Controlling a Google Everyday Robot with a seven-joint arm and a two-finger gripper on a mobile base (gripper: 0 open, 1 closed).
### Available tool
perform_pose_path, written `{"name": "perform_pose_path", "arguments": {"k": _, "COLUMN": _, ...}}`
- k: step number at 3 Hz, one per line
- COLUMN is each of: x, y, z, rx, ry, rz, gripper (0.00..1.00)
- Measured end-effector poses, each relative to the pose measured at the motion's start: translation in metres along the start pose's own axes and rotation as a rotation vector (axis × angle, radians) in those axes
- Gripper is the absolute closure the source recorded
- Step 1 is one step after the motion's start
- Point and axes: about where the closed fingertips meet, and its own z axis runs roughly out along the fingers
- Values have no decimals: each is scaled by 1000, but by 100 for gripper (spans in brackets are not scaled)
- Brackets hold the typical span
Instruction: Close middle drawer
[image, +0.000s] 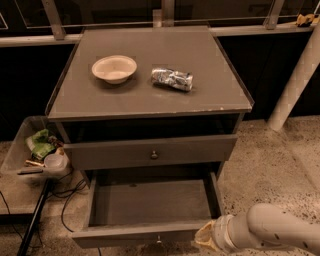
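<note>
The middle drawer (150, 204) is pulled far out of the grey cabinet (150, 95), and its inside is empty. A small round knob (158, 240) sits in the centre of its narrow front. Above it, the taller-fronted top drawer (150, 152) stands slightly out. My gripper (204, 238), on a white arm coming in from the lower right, is at the right end of the middle drawer's front, close to or touching the corner.
A white bowl (114, 68) and a crushed silver can (172, 79) lie on the cabinet top. A clear plastic bin (35, 150) with rubbish stands at the left, with cables and a black pole below it. A white pillar (299, 75) stands at the right.
</note>
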Motion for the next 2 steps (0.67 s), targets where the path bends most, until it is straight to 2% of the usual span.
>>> {"name": "perform_pose_path", "arguments": {"k": 2, "x": 7, "y": 7, "z": 28, "rx": -1, "ry": -13, "rz": -20, "gripper": 100}}
